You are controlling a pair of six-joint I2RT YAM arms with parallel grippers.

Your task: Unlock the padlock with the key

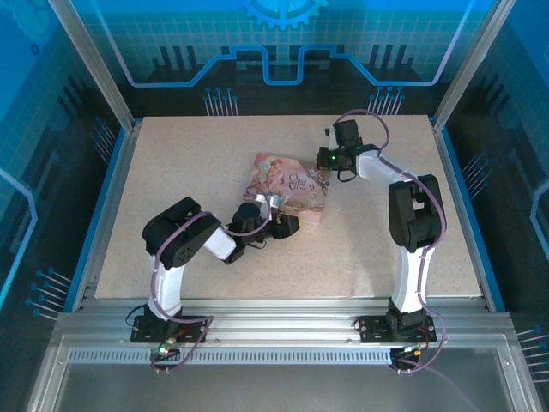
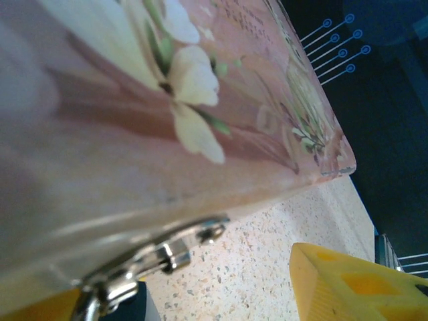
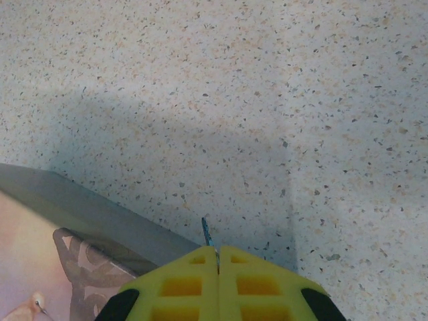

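The pink picture tin [image 1: 287, 184] lies in the middle of the table. My left gripper [image 1: 281, 225] is at its near edge, open. In the left wrist view the tin's wall [image 2: 167, 120] is very close, with its silvery clasp [image 2: 164, 254] between my yellow fingers [image 2: 354, 281]. Just under the clasp is a small dark bluish shape [image 2: 124, 303] that looks like the padlock, and I am not gripping it. My right gripper [image 1: 336, 142] hovers by the tin's far right corner. It is shut [image 3: 218, 251] on the key [image 3: 206, 233], whose thin bluish tip sticks out.
The speckled tabletop [image 1: 171, 163] is bare to the left and right of the tin. Metal frame posts [image 1: 99, 77] and blue panels enclose the table. A corner of the tin [image 3: 40, 267] lies below and to the left of my right fingers.
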